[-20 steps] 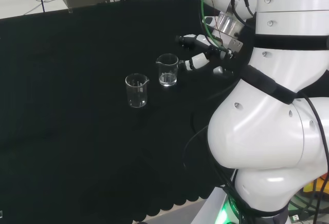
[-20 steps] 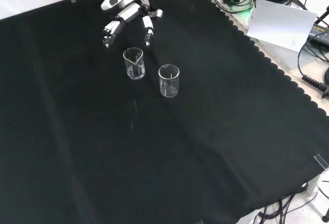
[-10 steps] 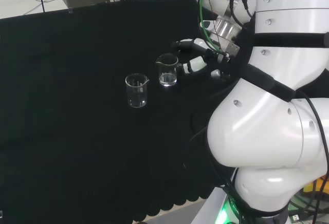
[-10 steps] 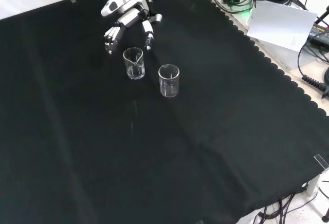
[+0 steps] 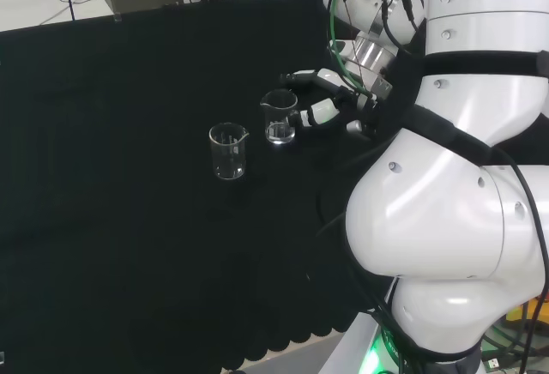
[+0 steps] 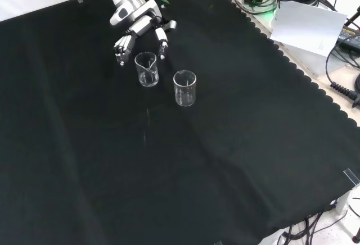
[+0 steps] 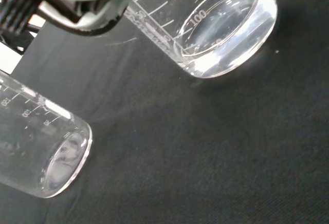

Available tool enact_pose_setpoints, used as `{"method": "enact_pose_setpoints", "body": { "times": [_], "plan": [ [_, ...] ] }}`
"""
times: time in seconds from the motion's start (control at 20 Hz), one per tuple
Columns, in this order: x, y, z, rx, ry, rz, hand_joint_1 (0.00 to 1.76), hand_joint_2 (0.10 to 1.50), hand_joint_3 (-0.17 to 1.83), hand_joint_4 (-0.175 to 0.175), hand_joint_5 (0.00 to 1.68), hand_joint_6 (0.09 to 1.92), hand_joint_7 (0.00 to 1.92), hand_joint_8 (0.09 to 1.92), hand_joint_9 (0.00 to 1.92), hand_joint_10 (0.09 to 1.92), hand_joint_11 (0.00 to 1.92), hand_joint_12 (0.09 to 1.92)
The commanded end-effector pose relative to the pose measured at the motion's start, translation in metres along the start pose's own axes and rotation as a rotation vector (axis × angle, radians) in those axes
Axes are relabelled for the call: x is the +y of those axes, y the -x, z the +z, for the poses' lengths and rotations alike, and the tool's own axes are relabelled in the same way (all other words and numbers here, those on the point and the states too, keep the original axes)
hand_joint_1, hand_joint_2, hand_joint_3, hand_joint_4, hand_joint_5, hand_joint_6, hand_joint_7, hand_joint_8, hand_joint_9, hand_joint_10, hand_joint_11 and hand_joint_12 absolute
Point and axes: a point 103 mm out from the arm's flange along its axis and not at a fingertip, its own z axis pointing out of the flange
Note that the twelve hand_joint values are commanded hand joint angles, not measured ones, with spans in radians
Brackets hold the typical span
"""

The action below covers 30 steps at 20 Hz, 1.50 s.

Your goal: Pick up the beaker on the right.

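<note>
Black cloth (image 6: 225,144): hand (image 6: 140,28) closing in, fingers spread beside right beaker (image 5: 279,117), not touching.

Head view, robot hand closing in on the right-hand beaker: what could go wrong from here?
1. The robot hand has open fingers just beside the near beaker; coming in off-centre, a fingertip might push or tip the light glass instead of wrapping it.
2. The second beaker stands close by, so a shoved beaker could slide into it.
</note>
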Motion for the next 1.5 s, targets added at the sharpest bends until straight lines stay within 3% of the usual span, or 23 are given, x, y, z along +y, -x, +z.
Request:
{"method": "enact_pose_setpoints", "body": {
  "times": [0.05, 0.75, 1.2, 1.35, 1.5],
  "plan": [
    [0.005, 0.000, 0.009, 0.037, -0.012, -0.024, 0.86, 0.50, 0.60, -0.018, 0.47, 0.09, 0.21, 0.60, 0.35, 0.59, 0.00, 1.37],
    [0.018, -0.002, 0.019, 0.128, -0.007, -0.041, 0.88, 0.49, 0.59, -0.025, 0.47, 0.09, 0.23, 0.61, 0.37, 0.60, 0.00, 1.38],
    [0.022, -0.015, 0.026, 0.091, 0.037, -0.071, 0.93, 0.49, 0.59, -0.033, 0.56, 0.09, 0.33, 0.67, 0.44, 0.61, 0.02, 1.40],
    [0.023, -0.015, 0.027, 0.091, 0.054, -0.067, 0.96, 0.49, 0.60, -0.032, 0.57, 0.16, 0.35, 0.70, 0.47, 0.58, 0.04, 1.38],
    [0.024, -0.014, 0.028, 0.095, 0.068, -0.058, 0.98, 0.49, 0.61, -0.031, 0.48, 0.46, 0.36, 0.72, 0.50, 0.56, 0.05, 1.38]
  ]
}}
